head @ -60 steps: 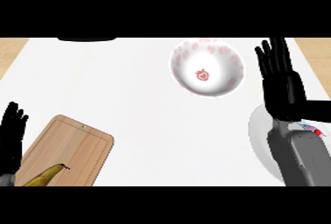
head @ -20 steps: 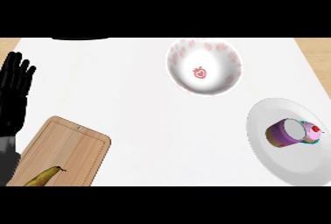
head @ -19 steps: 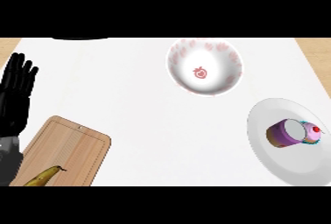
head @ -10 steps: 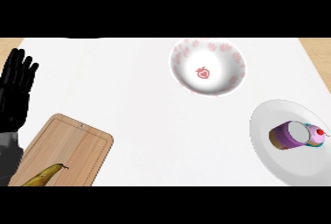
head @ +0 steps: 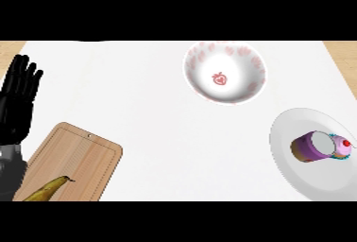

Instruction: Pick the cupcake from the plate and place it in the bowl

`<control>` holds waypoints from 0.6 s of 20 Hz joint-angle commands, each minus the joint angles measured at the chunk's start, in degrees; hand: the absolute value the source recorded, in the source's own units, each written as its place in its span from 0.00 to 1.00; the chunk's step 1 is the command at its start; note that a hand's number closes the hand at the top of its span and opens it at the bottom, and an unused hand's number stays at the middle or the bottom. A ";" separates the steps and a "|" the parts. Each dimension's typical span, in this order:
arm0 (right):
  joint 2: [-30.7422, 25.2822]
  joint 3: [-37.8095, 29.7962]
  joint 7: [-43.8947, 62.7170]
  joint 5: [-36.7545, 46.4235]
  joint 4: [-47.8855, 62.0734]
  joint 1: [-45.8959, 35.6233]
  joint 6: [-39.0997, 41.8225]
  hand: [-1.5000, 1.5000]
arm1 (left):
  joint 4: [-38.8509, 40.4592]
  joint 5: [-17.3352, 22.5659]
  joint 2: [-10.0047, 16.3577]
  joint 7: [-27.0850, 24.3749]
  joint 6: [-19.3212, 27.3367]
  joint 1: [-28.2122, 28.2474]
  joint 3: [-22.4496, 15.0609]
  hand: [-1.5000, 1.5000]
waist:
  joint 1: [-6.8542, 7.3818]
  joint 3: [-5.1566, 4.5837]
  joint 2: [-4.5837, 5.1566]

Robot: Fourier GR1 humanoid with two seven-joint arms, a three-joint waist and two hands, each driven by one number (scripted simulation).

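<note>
Since right hand left view, cupcake (head: 320, 147) sits upright on plate (head: 293, 174) — left hand (head: 16, 111) straight-fingered, at left edge.

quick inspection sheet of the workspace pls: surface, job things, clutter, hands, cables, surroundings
surface: white counter, no spills seen
job's things: cupcake sitting upright on the white plate at right; bowl with a strawberry print at the far middle, nothing in it
clutter: wooden cutting board at near left, banana on its near end
hands: left hand open, fingers up, resting at the left edge; right hand not in view
cables: nothing seen
surroundings: wood-coloured strip past the counter's far corners
</note>
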 commanded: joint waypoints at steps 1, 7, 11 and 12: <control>1.73 -1.39 -7.60 5.43 7.85 -1.01 -1.15 0.00 | -1.67 -0.83 -0.48 1.62 -0.30 -0.28 1.27 0.50 | -0.11 0.00 -0.04; 8.40 3.01 -9.27 12.75 10.92 -4.00 -5.04 0.00 | 1.41 -1.11 -1.00 0.58 -3.62 -1.39 3.87 0.50 | -0.18 -0.02 0.00; 5.49 -0.03 -14.76 11.61 16.94 -9.18 0.07 0.00 | -1.21 -3.10 -2.90 0.78 -3.48 1.14 2.98 0.50 | 0.11 -0.02 -0.01; 8.88 1.98 -15.60 15.12 15.10 -6.58 -3.75 0.00 | -0.06 -3.31 -2.72 0.97 -3.13 -0.13 4.50 0.50 | -0.09 -0.02 -0.03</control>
